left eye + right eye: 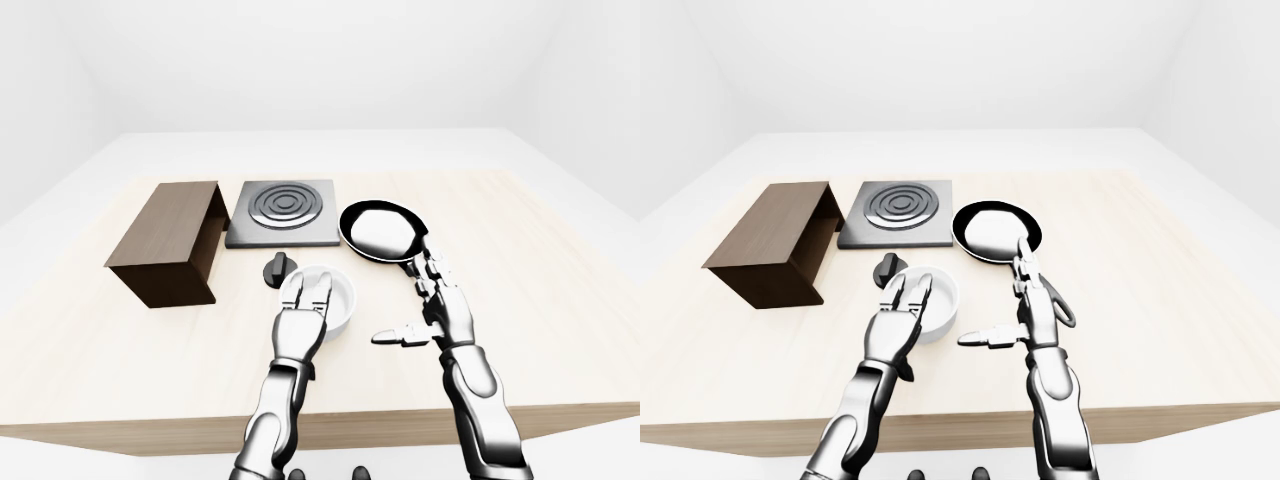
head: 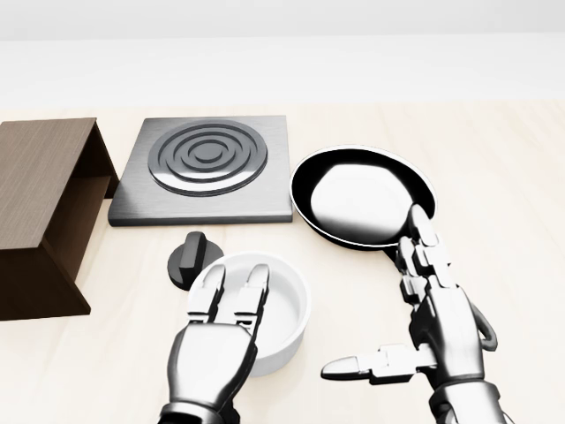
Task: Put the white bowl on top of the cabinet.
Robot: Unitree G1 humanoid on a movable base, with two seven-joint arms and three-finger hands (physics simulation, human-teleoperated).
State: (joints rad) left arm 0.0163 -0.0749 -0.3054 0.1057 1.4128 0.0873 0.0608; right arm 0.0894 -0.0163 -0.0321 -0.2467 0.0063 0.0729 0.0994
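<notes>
White bowl (image 2: 281,311) empty, on table (image 2: 512,177); left hand (image 2: 214,344) fingers extended over its rim, ungripped. Right hand (image 2: 433,327) splayed, empty. Pan (image 2: 362,194) empty.

Bright, sharp, soft-shadowed render
</notes>
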